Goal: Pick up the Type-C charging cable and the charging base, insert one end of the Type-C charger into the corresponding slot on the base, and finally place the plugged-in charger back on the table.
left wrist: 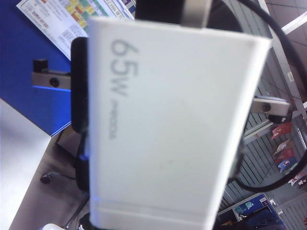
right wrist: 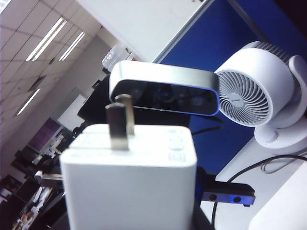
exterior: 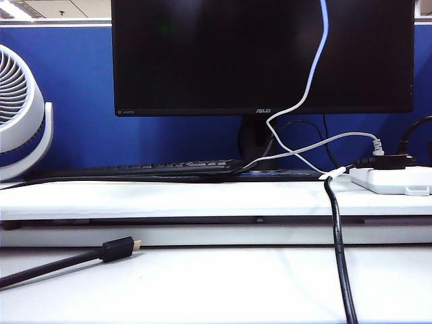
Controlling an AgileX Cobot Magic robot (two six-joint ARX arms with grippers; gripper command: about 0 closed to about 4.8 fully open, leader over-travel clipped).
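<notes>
Small boxy white 65W charging base (left wrist: 177, 110) fills the left wrist view, clamped in the right gripper (left wrist: 158, 139), up out of the exterior shot. Left gripper's closed, partly hidden. Thin white Type-C charging cable (exterior: 310, 74) climbs offscreen. With the port hidden, I'd worry a misaligned plug twists the base loose.

Small white boxy charging base (right wrist: 129, 187): smooth plastic shell, satin sheen, grey printed lettering on its broad face. Its flat prongs (right wrist: 120, 122): bare metal, dull brushed grey.

Oblong silver camera housing (right wrist: 163, 93): metallic-looking rim, glossy dark front.

White round fan (right wrist: 249, 96): moulded plastic, light gloss.

Black flat monitor (exterior: 263, 54): matt screen, plastic bezel.

Long white table (exterior: 202, 283): smooth, faintly reflective.

Thin white Type-C charging cable (exterior: 314, 67): smooth, slightly shiny jacket.

Thick black cable (exterior: 61, 263): matt rubbery jacket; plug tip (exterior: 136, 244) gold-coloured metal.

Flat white power strip (exterior: 395, 180): smooth plastic.
</notes>
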